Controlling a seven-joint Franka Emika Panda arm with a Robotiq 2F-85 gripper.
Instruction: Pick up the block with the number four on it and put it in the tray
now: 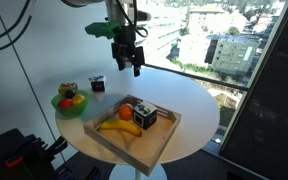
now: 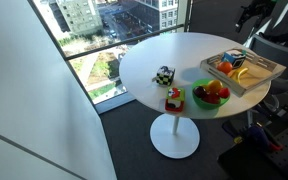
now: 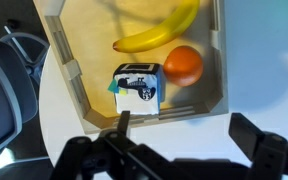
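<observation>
Block (image 3: 137, 85) sits in tray (image 3: 69, 75) beside orange (image 3: 183, 64), its white label seemingly illegible; gripper (image 3: 189, 150) hovers above, fingers spread, empty.

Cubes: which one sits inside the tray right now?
The block beside the orange in the tray; the other cube stands outside it on the table.

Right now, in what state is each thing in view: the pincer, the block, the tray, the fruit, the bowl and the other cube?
pincer: open, empty, hanging above the table.
block: upright in the tray.
tray: flat on the table, partly filled.
banana: lying in the tray.
orange: in the tray, beside the block.
green bowl: on the table, full of fruit.
other cube: on the table, outside the tray.
</observation>
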